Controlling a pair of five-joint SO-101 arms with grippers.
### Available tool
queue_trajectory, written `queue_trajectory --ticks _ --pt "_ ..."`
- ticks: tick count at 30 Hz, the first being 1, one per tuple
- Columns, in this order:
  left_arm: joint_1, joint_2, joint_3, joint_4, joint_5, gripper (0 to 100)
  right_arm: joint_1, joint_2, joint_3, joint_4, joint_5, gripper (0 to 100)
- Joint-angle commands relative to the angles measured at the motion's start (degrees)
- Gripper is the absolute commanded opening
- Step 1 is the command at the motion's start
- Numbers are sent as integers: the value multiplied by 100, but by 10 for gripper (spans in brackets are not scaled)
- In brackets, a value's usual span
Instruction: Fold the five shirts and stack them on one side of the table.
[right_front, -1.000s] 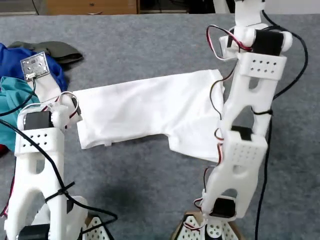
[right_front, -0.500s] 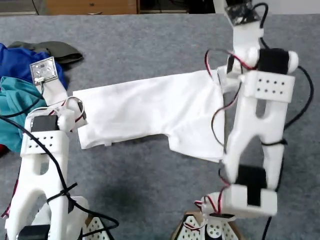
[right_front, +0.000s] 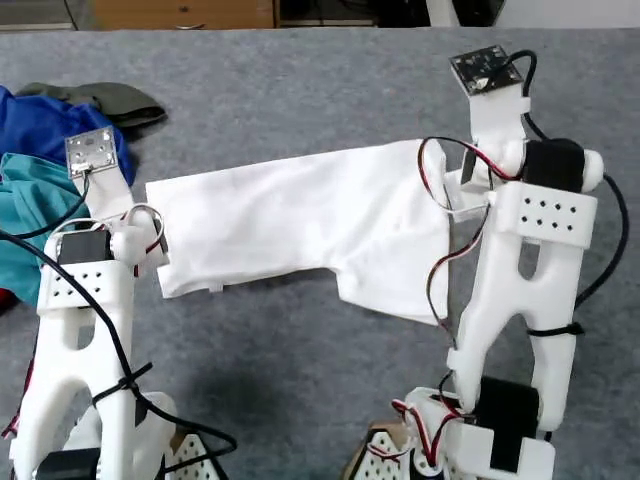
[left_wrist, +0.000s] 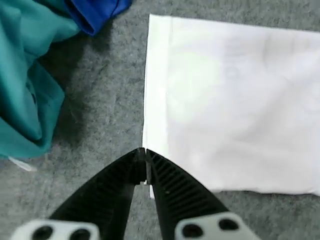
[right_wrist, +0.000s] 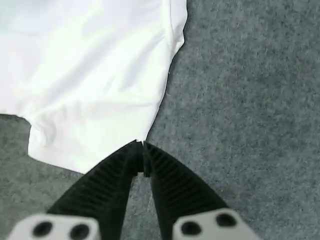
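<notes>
White shirt: the white shirt (right_front: 290, 215) is lying flat on the grey table (right_front: 300, 90) between the two arms. It is stretching in a long band from beside the left arm (right_front: 85, 290) across to the right arm (right_front: 530, 260).
Shirt's look: it is showing smooth with few wrinkles. A doubled strip is running along its short left end, and the right end is widening into a flap that is hanging nearer the arms' bases.
Side pile: a blue shirt (right_front: 40, 125), a teal shirt (right_front: 25, 210) and a dark olive garment (right_front: 115, 100) are lying crumpled at the table's left side, the blue one near the white shirt's left end.
Left jaws: they are pressing together, tips sitting at the white shirt's short edge near a corner – a white sliver is showing between them, though whether cloth is pinched cannot be told.
Right jaws: they are closing tip to tip right at the shirt's border, gripping nothing visible.
Hidden: the right arm is covering only bits of the shirt's right edge in the high view, and the teal and blue shirts are running off the edge.
</notes>
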Motion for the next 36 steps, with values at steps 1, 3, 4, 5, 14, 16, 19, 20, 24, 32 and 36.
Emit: queue_trajectory --ticks 1,3,4,5,14,16,19,20,24,32,36 --pt "-70 -92 -53 79 -211 19 31 -251 277 -484 26 3" --pt "-97 -136 105 88 -273 19 -66 -251 426 -607 26 3" --pt "-114 -154 123 114 -281 19 -110 -251 505 -668 26 3" --pt "-202 -163 97 149 -281 19 -136 -251 602 -721 35 3" --pt "-281 22 79 -246 -264 19 -75 -251 971 -580 229 3" --pt "-264 13 79 -220 -413 19 -84 -251 980 -580 308 3" --pt "-220 57 123 -211 -492 19 -75 -286 971 -571 132 3" --pt "-220 66 123 -211 -484 19 -66 -286 963 -571 35 3" --pt "-220 66 62 -290 -484 19 -110 -251 989 -993 0 3" --pt "-220 84 53 -1055 -167 19 -541 251 1095 -2110 -316 4" --pt "-123 119 158 -1679 79 19 -848 1121 1130 -2980 -835 4"
